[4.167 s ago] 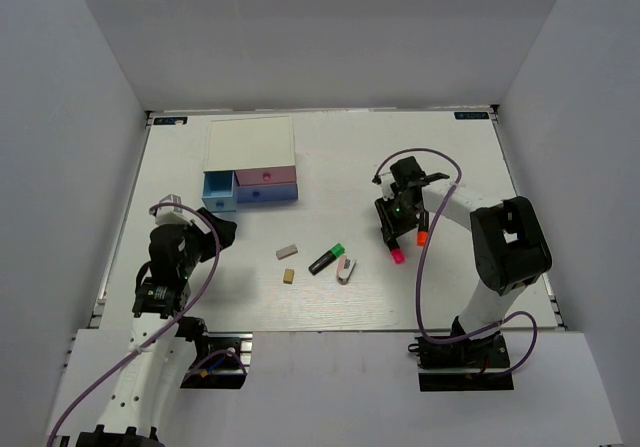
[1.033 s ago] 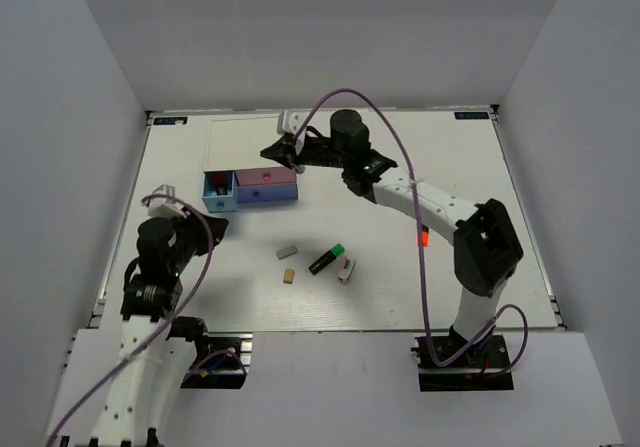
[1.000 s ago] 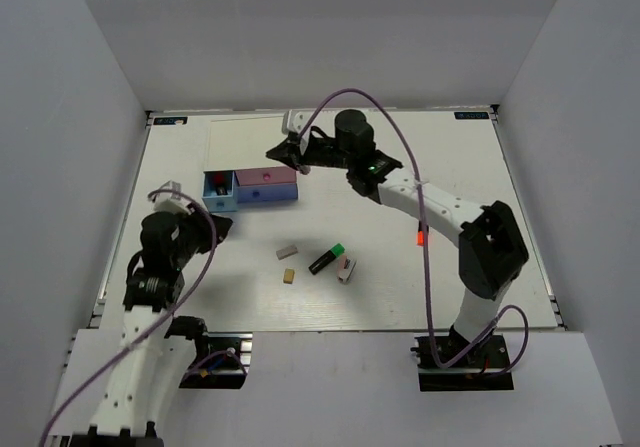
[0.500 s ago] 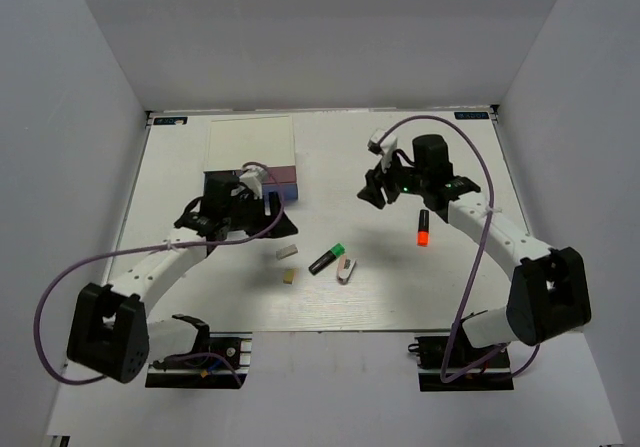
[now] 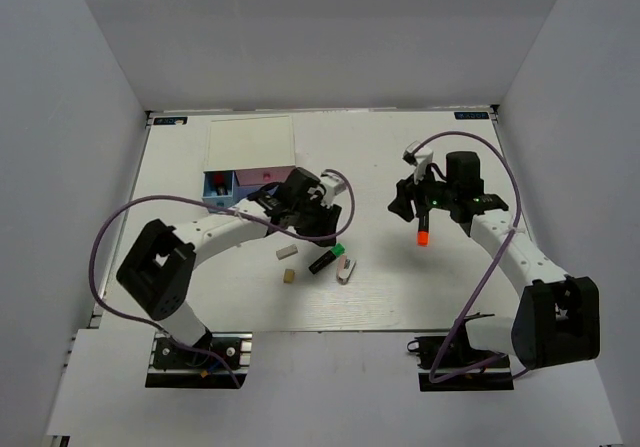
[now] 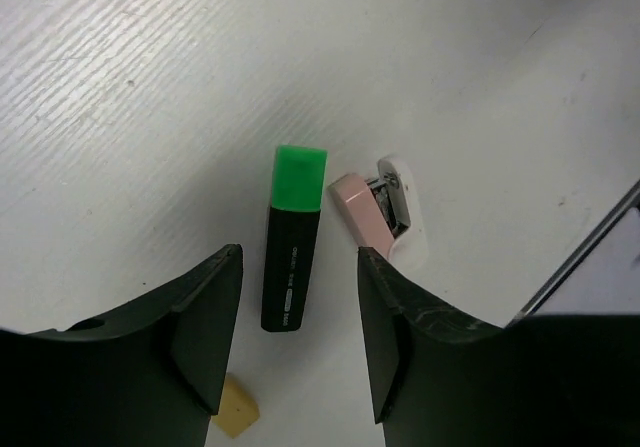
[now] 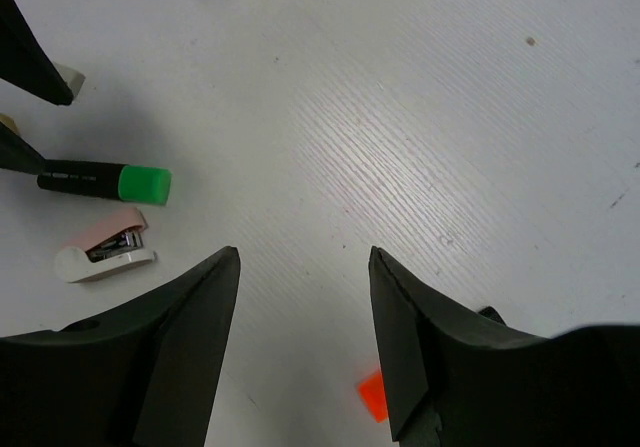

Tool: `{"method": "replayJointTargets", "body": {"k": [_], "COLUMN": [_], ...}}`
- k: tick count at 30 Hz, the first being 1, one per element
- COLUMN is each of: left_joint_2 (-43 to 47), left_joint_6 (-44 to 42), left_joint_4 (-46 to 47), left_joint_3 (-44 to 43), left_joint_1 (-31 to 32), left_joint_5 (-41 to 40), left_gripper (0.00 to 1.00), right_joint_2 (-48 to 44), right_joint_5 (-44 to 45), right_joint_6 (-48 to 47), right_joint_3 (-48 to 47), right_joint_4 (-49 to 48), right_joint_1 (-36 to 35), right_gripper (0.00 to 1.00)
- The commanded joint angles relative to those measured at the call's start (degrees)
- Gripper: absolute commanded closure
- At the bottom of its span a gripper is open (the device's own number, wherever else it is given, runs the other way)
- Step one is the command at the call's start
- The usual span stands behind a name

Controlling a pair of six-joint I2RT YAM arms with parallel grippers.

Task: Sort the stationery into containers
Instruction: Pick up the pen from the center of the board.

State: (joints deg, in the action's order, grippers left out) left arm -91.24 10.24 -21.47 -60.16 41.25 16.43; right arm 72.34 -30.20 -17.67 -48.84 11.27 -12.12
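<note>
A green-ended black marker (image 5: pixel 327 260) lies mid-table beside a white-pink oblong piece (image 5: pixel 345 268). My left gripper (image 5: pixel 330 235) hovers open just above them; in the left wrist view its fingers straddle the marker (image 6: pixel 290 242), with the oblong piece (image 6: pixel 385 217) to the right and a tan eraser (image 6: pixel 235 412) below. The right gripper (image 5: pixel 405 205) is open and empty over bare table, with the orange-red marker (image 5: pixel 423 229) just under it; only that marker's tip (image 7: pixel 372 395) shows in the right wrist view. A grey-white eraser (image 5: pixel 287 252) and the tan eraser (image 5: pixel 288 276) lie to the left.
The white-topped box of drawers (image 5: pixel 250 145) stands at the back left. Its light blue drawer (image 5: pixel 216 193) is pulled open with a pink-red-ended marker inside; the pink drawer (image 5: pixel 262 175) sits beside it. My left arm stretches across the table in front of the box.
The right gripper left the drawers, opened and swung right to hang over the orange-red marker. The left arm reached out from the left edge, past the drawers, to the green marker, its jaws now open.
</note>
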Motion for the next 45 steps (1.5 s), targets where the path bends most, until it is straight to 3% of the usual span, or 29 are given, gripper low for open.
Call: {"method": "replayJointTargets", "body": {"k": [1,7,16,22,27,29,33,36,40,45], "left_joint_2": [-3.05,-10.52,-15.02,-17.39,-19.24,-19.24,-11.87,-3.61,6.32,17.22], "left_joint_6": [-4.34,-6.81,-6.29,-6.28,-5.76,-4.45,-0.76,3.11,10.05,17.00], "left_joint_4": [-3.75,-8.49,-10.16,-10.17,-9.64,-9.64,-3.86,-0.60,3.01,5.65], "left_joint_3": [-5.56,-9.62,-12.61,-12.61,-12.61,-12.61,-10.51,-8.39,-5.59,-2.94], "left_joint_1": [3.82,8.83,11.39,12.53,12.53,12.53,11.30,9.99,7.35,2.62], "left_joint_5": [-5.96,-13.43,-20.11,-20.64,-20.64,-20.64,-19.24,-23.52,-31.26,-46.71], "left_gripper": [0.40,0.40,0.41,0.45,0.58,0.71,0.83,1.00,1.00,1.00], "right_joint_2": [-1.58,-1.94,-2.29,-2.46,-2.38,-2.37,-2.99,-3.87,-4.40,-4.22], "right_joint_5": [-1.71,-3.11,-5.48,-6.19,-6.80,-7.16,-8.38,-10.13,-12.07,-12.52], "right_joint_6": [1.06,1.41,2.20,2.29,2.29,2.38,0.36,-2.01,-3.86,-4.74], "right_joint_3": [0.85,0.94,2.17,2.69,3.14,3.22,4.27,5.59,7.00,7.44], "right_joint_4": [0.77,0.95,0.60,0.77,0.69,0.60,1.30,1.39,0.42,-0.28], "right_joint_1": [2.00,4.64,7.28,8.51,8.87,9.04,9.22,9.22,9.13,9.31], "right_gripper": [0.39,0.39,0.39,0.39,0.39,0.39,0.39,0.42,0.47,0.48]}}
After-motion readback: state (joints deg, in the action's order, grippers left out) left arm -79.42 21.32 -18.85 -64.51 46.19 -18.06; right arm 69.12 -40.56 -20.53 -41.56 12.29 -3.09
